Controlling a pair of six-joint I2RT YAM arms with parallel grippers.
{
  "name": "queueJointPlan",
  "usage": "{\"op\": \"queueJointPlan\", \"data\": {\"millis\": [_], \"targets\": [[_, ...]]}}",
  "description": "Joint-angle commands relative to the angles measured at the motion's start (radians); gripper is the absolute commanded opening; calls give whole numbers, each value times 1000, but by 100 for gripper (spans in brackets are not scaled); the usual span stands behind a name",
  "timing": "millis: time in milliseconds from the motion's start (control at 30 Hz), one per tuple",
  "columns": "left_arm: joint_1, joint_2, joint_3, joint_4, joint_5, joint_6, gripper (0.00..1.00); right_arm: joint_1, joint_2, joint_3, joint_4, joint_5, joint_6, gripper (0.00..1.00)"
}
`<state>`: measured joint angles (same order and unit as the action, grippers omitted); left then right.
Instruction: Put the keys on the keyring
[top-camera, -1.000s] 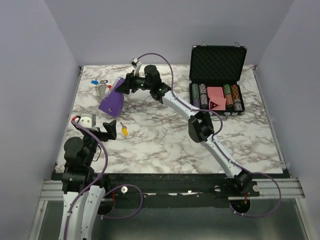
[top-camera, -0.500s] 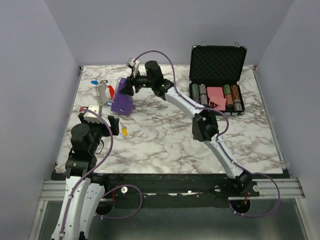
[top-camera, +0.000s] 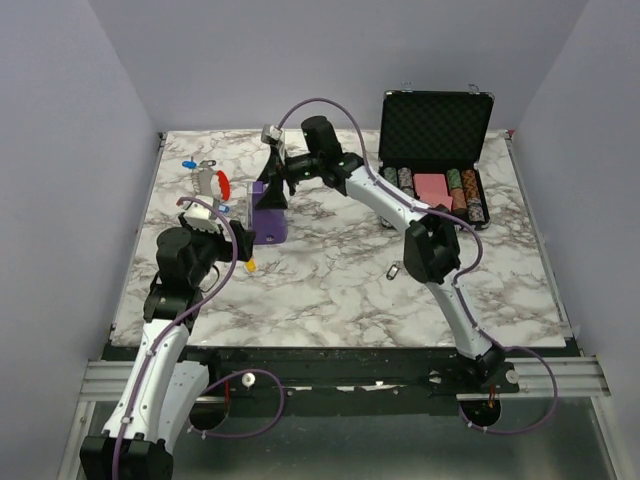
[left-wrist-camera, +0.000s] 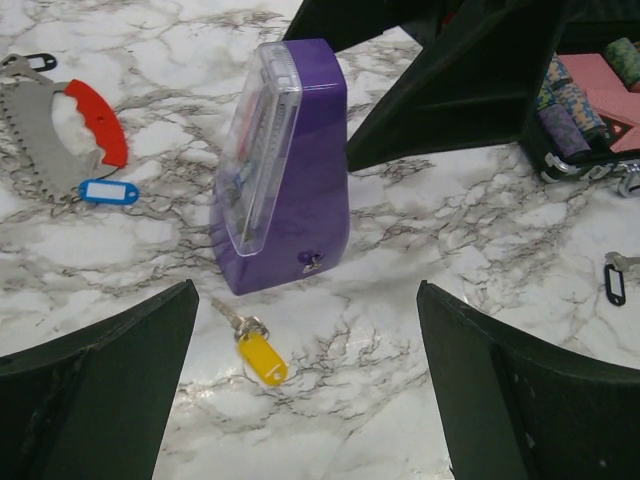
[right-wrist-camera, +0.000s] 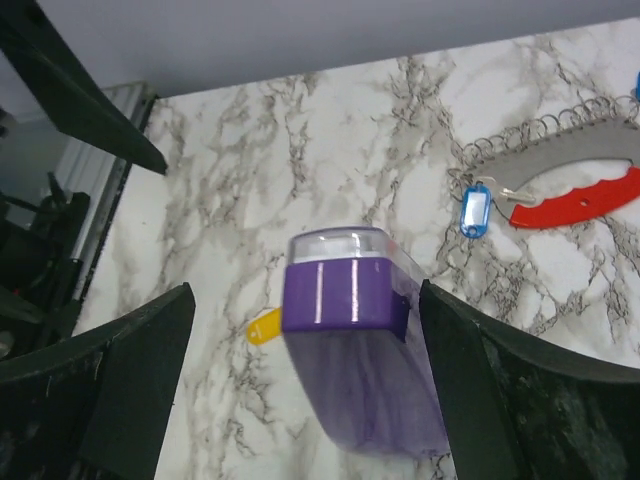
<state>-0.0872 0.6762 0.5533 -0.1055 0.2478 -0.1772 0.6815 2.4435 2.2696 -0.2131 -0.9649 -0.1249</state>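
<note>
Just before the purple block (left-wrist-camera: 285, 170), flat on the table (left-wrist-camera: 450, 230), lies the yellow-tagged key (left-wrist-camera: 255, 345): light, stiff, thin, and likely to skid on the marble; its plastic tag looks the surest place to pinch. Apart, past the block, lies the keyring (left-wrist-camera: 70, 130), rigid, a blue-tagged key (left-wrist-camera: 108, 191) at its end. Over the yellow key hovers the left gripper (left-wrist-camera: 307, 295), jaws wide, empty. Above the block, the right gripper (right-wrist-camera: 305, 300), jaws likewise wide, holds nothing.
</note>
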Motion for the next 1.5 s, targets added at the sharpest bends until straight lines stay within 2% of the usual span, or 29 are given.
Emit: {"op": "queueJointPlan", "data": {"millis": [0, 67, 167, 367, 467, 567, 700, 833, 900, 1033, 1133, 1200, 1233, 1267, 1367, 1467], "targets": [[-3, 6, -50, 158, 126, -21, 99, -26, -135, -28, -46, -94, 41, 100], [-5, 16, -55, 176, 122, -22, 99, -37, -175, -53, -113, -63, 8, 100], [-11, 48, -38, 179, 76, -36, 99, -92, -288, -194, -118, -70, 44, 100], [-115, 215, 33, 210, -146, -33, 99, -197, -610, -628, -120, -110, 7, 100], [-180, 319, 80, 239, -270, -21, 99, -214, -760, -832, -114, -112, -21, 100], [-195, 416, 121, 283, -366, -22, 99, -217, -886, -1004, -71, -133, 7, 100], [-201, 549, 206, 291, -366, -33, 99, -224, -1004, -1162, 24, -161, 50, 100], [-203, 658, 281, 256, -416, -65, 98, -266, -1061, -1213, 63, -182, 62, 100], [-203, 698, 309, 227, -421, -83, 95, -287, -1064, -1229, 98, -210, 88, 100], [-203, 732, 310, 227, -381, -122, 80, -300, -1060, -1245, 113, -232, 96, 100], [-203, 753, 315, 224, -355, -140, 74, -301, -1055, -1248, 113, -242, 93, 100], [-203, 755, 315, 224, -346, -142, 63, -300, -1055, -1251, 115, -245, 88, 100], [-203, 750, 312, 230, -344, -136, 54, -303, -1055, -1253, 113, -247, 88, 100], [-203, 740, 312, 231, -347, -131, 41, -301, -1055, -1254, 113, -247, 87, 100], [-203, 698, 327, 242, -358, -85, 30, -304, -1055, -1256, 113, -255, 84, 100], [-195, 677, 373, 227, -387, -22, 11, -306, -1055, -1260, 110, -261, 77, 100]]}}
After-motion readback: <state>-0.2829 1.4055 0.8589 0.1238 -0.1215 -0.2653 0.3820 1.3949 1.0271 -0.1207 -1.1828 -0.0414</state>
